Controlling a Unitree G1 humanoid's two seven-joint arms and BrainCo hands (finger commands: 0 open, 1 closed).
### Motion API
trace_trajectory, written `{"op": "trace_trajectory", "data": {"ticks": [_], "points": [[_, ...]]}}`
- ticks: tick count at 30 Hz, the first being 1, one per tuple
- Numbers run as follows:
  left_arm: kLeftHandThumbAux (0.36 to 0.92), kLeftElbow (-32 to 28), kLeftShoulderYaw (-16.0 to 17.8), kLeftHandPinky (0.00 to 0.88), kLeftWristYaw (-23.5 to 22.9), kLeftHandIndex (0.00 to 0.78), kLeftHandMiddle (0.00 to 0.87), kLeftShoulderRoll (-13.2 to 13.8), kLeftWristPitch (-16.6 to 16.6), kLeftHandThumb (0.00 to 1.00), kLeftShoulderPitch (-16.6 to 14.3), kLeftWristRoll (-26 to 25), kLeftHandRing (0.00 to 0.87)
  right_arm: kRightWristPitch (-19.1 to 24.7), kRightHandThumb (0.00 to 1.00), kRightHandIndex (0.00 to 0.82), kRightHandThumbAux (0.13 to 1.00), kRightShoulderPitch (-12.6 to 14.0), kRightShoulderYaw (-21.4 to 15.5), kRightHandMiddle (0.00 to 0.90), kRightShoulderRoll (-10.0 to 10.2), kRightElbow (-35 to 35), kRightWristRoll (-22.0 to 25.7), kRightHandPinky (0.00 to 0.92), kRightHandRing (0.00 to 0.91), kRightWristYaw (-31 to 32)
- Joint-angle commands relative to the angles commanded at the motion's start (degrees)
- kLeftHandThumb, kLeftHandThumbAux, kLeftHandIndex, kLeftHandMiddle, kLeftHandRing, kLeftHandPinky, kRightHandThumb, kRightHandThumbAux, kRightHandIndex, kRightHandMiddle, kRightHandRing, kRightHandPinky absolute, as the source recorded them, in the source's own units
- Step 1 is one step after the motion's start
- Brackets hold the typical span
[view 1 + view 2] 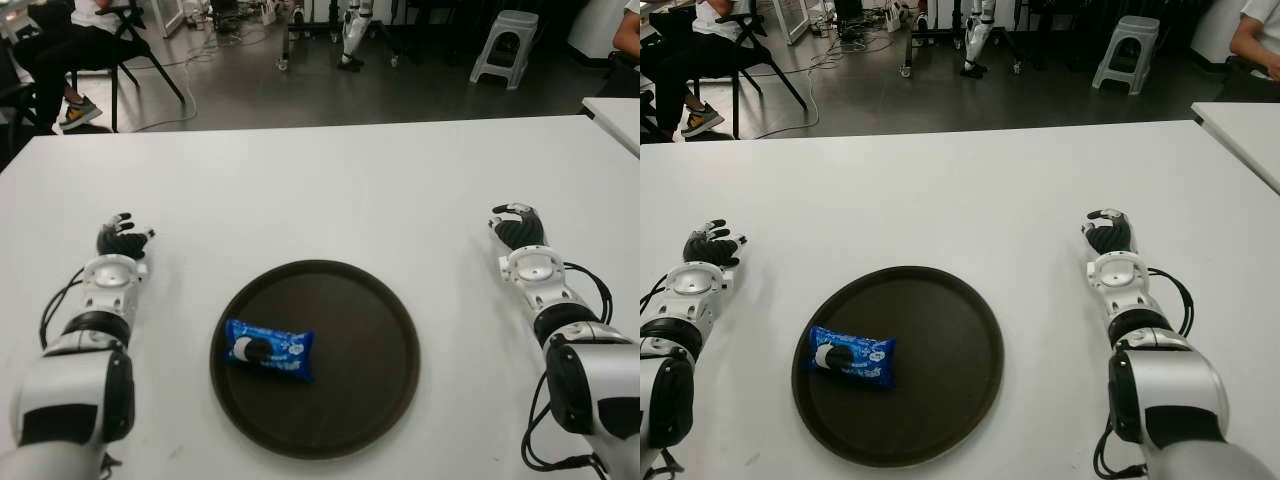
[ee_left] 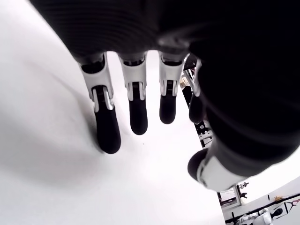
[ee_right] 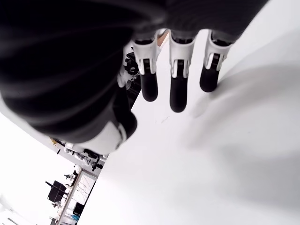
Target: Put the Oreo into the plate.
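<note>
— Closest to us, what do you see?

— Both white forearms come in at the near edge of the desk, one on each side. Between them sits a round dark plate, and the blue Oreo packet lies inside it, on the half nearer the left hand.

— Is the packet flat?

— Flat on the plate's floor, turned a little askew, one end close to the rim on the left-hand side. Nothing touches it.

— And the hands?

— The left hand shows well off to the plate's left, beyond the rim, its fingers stretched out loosely, a little apart from one another, with nothing between them. Its wrist view shows only bare white desk under them.

— The right one?

— The right hand mirrors it on the plate's other side, well clear of the rim. Its fingers are extended and relaxed too, holding nothing, thumb out to the side.

— So the Oreo is nearer which fingers?

— The left ones, though well apart from both.

— Anything behind?

— Past the far edge of the desk, grey floor, a light plastic stool, a black chair with a seated person, and cables trailing on the floor
</note>
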Motion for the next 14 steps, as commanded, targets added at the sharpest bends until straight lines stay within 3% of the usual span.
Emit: {"op": "trace_trajectory", "data": {"ticks": [14], "points": [[0.748, -0.07, -0.15, 0.130, 0.53, 0.147, 0.161, -0.10, 0.25, 0.391, -0.25, 0.30, 0.166, 0.45, 0.686, 0.405, 0.728, -0.30, -0.31, 0.423, 0.00, -0.05, -0.02, 0.546, 0.505, -0.26]]}}
